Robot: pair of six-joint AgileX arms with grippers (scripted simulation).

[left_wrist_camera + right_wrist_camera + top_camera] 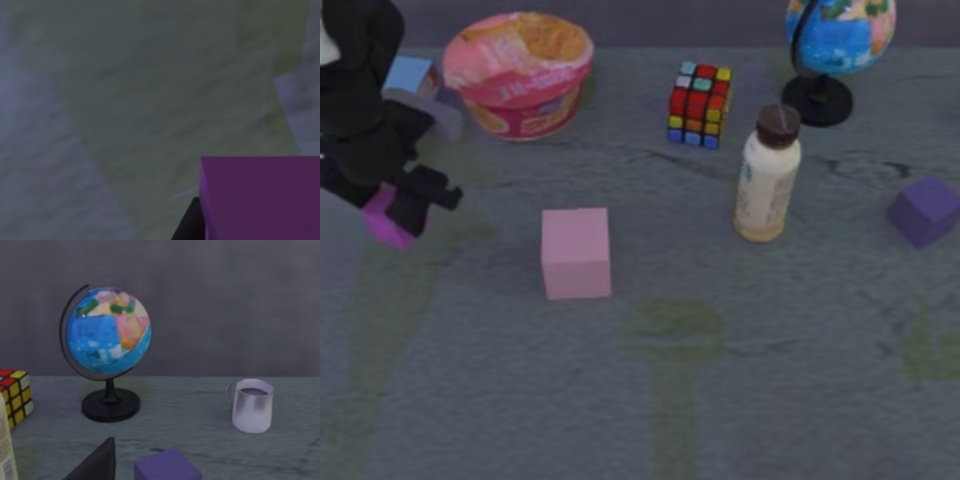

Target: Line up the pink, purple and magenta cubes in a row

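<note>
At the table's left edge in the top view, my left gripper (pixel 402 212) is shut on the small magenta cube (pixel 382 222). In the left wrist view that cube (pixel 260 197) fills the corner, with one dark finger (pixel 190 227) against its side. The large pale pink cube (pixel 576 252) sits left of the table's centre. The small dark purple cube (pixel 924 211) rests near the right edge. My right arm is out of the top view; its wrist view shows the purple cube (pixel 167 466) close beside my right gripper (pixel 102 462).
Along the back stand a pink noodle bowl (pixel 518 72), a multicoloured puzzle cube (pixel 699 104) and a globe (pixel 835 40). A cream bottle (pixel 767 175) stands between the pink and purple cubes. A metal mug (pixel 252 405) shows in the right wrist view.
</note>
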